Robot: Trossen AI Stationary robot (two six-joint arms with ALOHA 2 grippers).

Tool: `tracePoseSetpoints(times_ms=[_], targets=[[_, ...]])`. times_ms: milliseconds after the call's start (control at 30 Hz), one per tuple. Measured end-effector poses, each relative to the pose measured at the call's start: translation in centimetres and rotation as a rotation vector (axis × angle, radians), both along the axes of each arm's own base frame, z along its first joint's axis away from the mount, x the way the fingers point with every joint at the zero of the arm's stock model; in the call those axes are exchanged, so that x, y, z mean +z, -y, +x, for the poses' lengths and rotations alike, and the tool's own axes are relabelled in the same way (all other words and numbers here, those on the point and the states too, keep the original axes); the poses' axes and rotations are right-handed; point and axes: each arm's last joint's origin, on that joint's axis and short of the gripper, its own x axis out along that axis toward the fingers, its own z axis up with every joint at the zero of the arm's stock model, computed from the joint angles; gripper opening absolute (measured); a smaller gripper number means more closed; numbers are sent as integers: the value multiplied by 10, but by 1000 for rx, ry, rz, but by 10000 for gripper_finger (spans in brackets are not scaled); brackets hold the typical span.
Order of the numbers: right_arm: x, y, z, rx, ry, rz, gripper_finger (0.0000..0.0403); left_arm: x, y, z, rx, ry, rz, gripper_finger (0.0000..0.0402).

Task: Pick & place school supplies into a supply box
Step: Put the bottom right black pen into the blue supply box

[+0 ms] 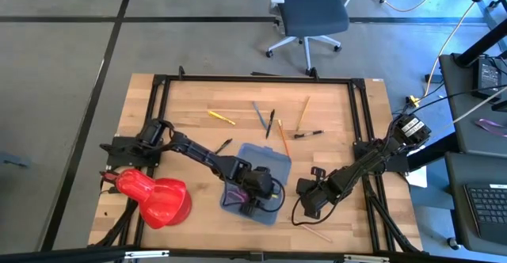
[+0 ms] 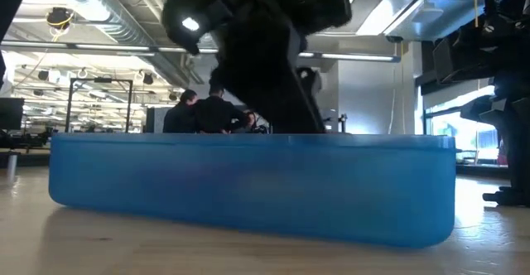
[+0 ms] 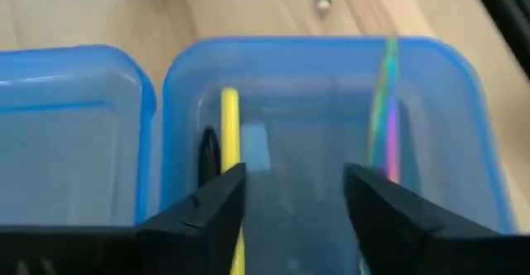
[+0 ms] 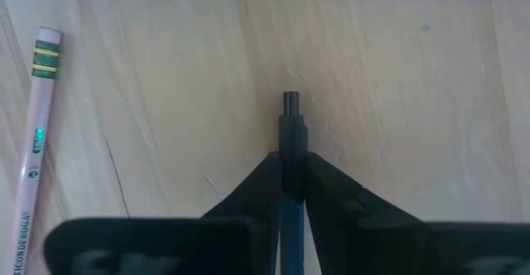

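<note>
The wooden worktop [image 1: 333, 120] carries the blue supply box [image 1: 269, 161] near its front centre. The left wrist view shows the box interior: the left end effector [image 3: 294, 196], fingers apart, holds nothing above a yellow pencil [image 3: 229, 134]. Only the right wrist view shows the right end effector [image 4: 290, 180] clamped on a dark pen [image 4: 291, 126], low over the worktop beside a pale pencil [image 4: 35, 142]. Loose pens [image 1: 265, 120] lie behind the box.

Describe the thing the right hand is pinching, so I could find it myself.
Start at the blue supply box near the table's front edge, then look right to the right hand, beside the box. Its fingers are shut on a thin dark pen; unlike the pale pencil lying loose nearby, it is slim and dark.
</note>
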Motion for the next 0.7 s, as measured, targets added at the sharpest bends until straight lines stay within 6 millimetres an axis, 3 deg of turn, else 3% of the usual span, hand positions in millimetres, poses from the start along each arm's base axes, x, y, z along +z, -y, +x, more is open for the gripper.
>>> tracePoseSetpoints(times_ms=[167, 300, 700], targets=[[0, 0, 0, -3, 3, 3, 54, 12, -1, -5, -31, 10, 20, 189], [0, 0, 0, -3, 3, 3, 54, 15, 5, -4, -104, 19, -67, 193], [0, 0, 0, -6, 4, 5, 54, 10, 23, -9, -108, 30, -12, 191]])
